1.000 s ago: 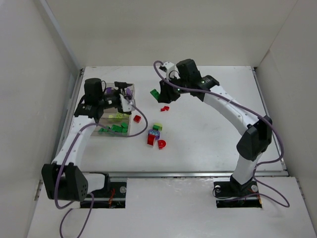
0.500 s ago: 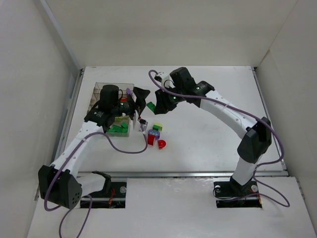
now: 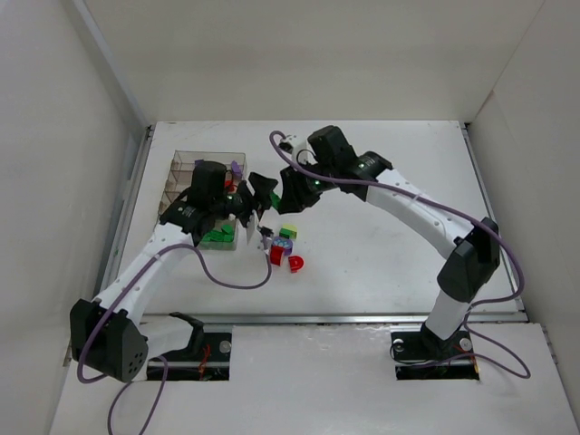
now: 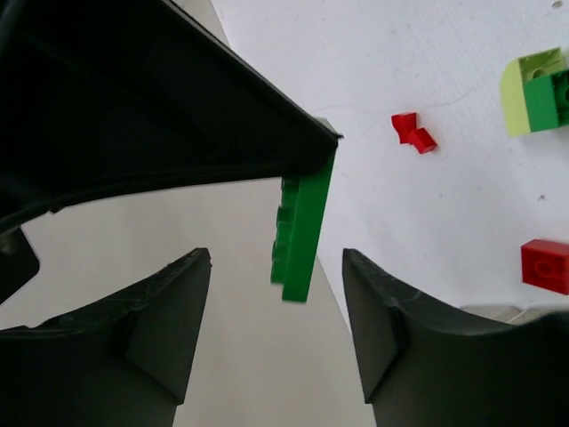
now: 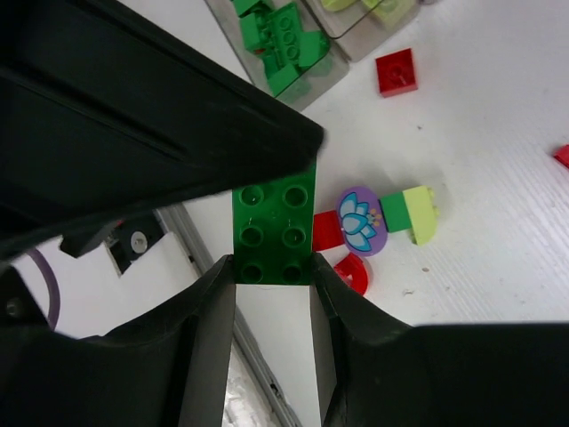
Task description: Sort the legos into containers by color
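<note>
Both arms reach inward, left end effector (image 4: 276, 256) parted facing right end effector (image 5: 271, 261) clamping green lego (image 5: 274, 221).

No legible text, numbers, brand marks or labels in any view. The only printed mark is a blue-and-white flower graphic on the round purple piece (image 5: 360, 220) lying on the table (image 5: 498, 178). It has no letters in it.
</note>
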### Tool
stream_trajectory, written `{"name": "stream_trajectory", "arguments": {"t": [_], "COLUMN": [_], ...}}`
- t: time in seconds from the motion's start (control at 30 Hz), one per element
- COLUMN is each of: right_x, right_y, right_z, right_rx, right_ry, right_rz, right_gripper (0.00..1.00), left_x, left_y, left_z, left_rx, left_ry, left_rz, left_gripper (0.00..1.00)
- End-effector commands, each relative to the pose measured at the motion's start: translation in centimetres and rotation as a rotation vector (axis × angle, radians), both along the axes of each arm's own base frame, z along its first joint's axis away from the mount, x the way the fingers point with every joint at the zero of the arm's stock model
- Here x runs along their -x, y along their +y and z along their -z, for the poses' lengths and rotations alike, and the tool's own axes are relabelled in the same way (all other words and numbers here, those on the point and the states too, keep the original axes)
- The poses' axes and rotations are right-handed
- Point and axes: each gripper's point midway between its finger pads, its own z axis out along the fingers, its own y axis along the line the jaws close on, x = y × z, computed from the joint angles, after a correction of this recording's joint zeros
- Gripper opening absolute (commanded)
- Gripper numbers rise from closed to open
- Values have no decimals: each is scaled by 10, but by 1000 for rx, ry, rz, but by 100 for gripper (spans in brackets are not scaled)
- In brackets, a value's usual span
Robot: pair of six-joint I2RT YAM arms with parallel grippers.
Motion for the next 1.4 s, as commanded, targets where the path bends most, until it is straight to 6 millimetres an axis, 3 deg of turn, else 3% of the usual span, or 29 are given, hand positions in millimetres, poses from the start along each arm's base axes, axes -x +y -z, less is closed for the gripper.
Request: {"name": "stream_trajectory", "arguments": {"t": [0.0, 0.13, 0.2, 0.3, 0.33, 0.4, 0.43, 0.53, 0.57, 0.63, 0.67, 0.8, 0.9, 0.97, 1.03, 1.07, 1.23, 1.37], "right_x": [14, 18, 15, 11, 6, 3, -3, -6, -13, -15, -25, -48, -54, -53, -54, -51, -47, -48], "right_y": [19, 23, 23, 22, 20, 14, 12, 0, -7, -19, -31, -71, -99, -108, -110, -112, -116, -109], "right_z": [-39, -35, -36, -40, -39, -33, -32, -30, -28, -27, -26, -22, -14, -7, -3, -2, 7, 7], "right_rx": [-99, -95, -98, -97, -83, -51, -35, -6, 17, 36, 58, 95, 174, 210, 223, 226, 245, 217], "right_ry": [-72, -57, -61, -86, -100, -90, -105, -112, -129, -135, -152, -151, -156, -152, -154, -152, -142, -138], "right_rz": [-60, -66, -52, -30, -4, 33, 61, 134, 189, 260, 327, 557, 681, 713, 721, 721, 718, 701], "right_gripper": [0, 0, 0, 0, 8, 29, 44, 63, 76, 87, 99, 100, 100, 100, 100, 100, 100, 100], "left_x": [7, 12, 11, 13, 14, 15, 16, 20, 22, 27, 34, 31, 34, 31, 26, 19, 22, 10], "left_y": [-5, -11, -7, 2, 4, 12, 15, 31, 36, 49, 55, 81, 100, 109, 126, 131, 156, 180], "left_z": [2, 2, 5, 14, 11, 23, 25, 46, 52, 67, 76, 87, 110, 116, 121, 114, 115, 109], "left_rx": [4, 9, -2, -17, -13, -28, -25, -55, -51, -73, -79, 64, 170, 224, 296, 351, 595, 623], "left_ry": [5, 17, 17, 60, 55, 100, 112, 193, 245, 322, 373, 575, 827, 921, 1032, 1057, 1282, 1105], "left_rz": [24, 40, 13, -37, -50, -103, -127, -240, -286, -348, -375, -638, -856, -950, -1065, -1096, -1301, -1342], "left_gripper": [53, 26, 4, 0, 0, 0, 0, 0, 0, 0, 0, 0, 0, 0, 0, 0, 0, 0]}}
